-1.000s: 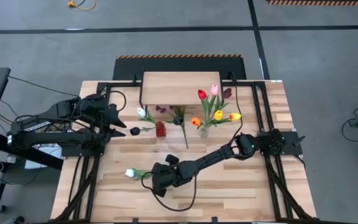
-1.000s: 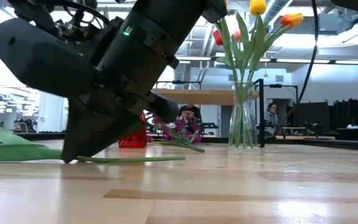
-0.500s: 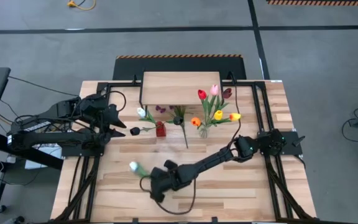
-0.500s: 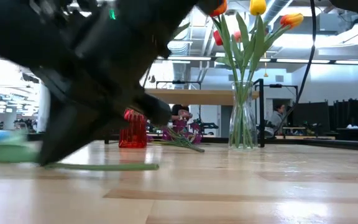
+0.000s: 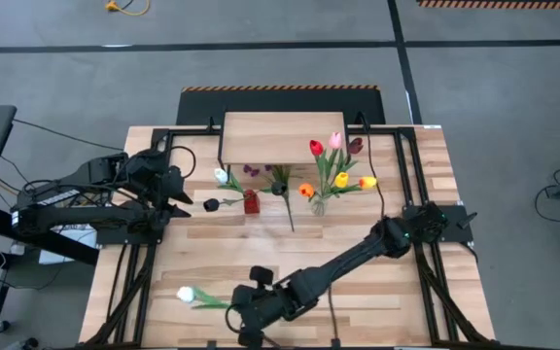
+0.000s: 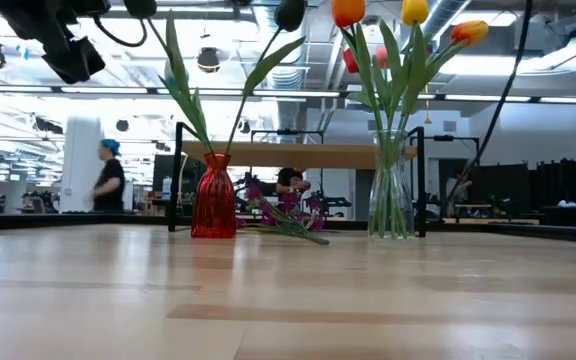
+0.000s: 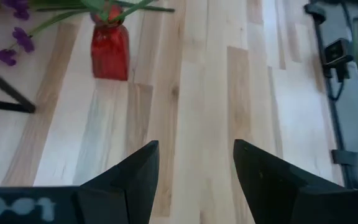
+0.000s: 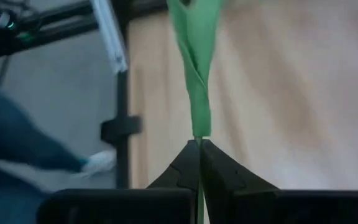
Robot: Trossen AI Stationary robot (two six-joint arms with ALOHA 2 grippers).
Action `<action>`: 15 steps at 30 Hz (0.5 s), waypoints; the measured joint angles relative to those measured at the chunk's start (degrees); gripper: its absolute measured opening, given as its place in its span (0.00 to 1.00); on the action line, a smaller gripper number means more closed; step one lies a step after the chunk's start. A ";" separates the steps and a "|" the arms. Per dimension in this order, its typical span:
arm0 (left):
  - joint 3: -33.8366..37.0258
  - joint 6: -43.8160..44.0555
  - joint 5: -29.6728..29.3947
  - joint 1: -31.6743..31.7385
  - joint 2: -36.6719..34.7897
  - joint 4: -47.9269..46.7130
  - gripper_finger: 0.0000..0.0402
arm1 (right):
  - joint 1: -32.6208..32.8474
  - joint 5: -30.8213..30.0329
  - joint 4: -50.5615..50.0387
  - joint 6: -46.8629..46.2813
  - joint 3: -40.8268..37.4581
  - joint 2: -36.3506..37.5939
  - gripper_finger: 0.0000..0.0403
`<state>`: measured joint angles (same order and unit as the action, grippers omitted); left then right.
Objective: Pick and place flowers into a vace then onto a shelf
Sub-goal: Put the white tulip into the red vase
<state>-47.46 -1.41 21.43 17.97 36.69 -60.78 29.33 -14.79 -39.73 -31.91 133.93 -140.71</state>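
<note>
Our right gripper (image 5: 238, 309) has just clamped shut on the white tulip's (image 5: 187, 294) stem (image 8: 197, 93) — head out past its tips — and lifted it well off the table. Grasp done; next it goes to a vase. Left gripper (image 7: 194, 171) waits part-open facing the red vase (image 7: 110, 51).
</note>
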 joint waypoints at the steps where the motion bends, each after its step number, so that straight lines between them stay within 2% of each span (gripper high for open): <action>1: 0.00 -0.14 0.69 0.01 0.02 0.32 0.49 | 0.12 -2.06 -0.81 0.82 0.00 1.21 0.00; 5: 0.00 -0.68 4.03 0.00 0.02 2.23 0.49 | -0.50 -11.70 -1.04 5.07 0.00 5.01 0.00; 10: 0.00 -0.90 9.36 0.01 -0.50 6.39 0.49 | -1.60 -22.65 1.53 15.13 -0.02 10.73 0.00; 15: 0.00 -1.05 12.46 -0.01 -3.12 12.46 0.49 | -3.80 -27.19 10.04 28.29 0.09 14.82 0.00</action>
<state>-47.46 -2.45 33.89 17.96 33.56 -48.32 25.53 -41.98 -29.69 -3.62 134.02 -125.89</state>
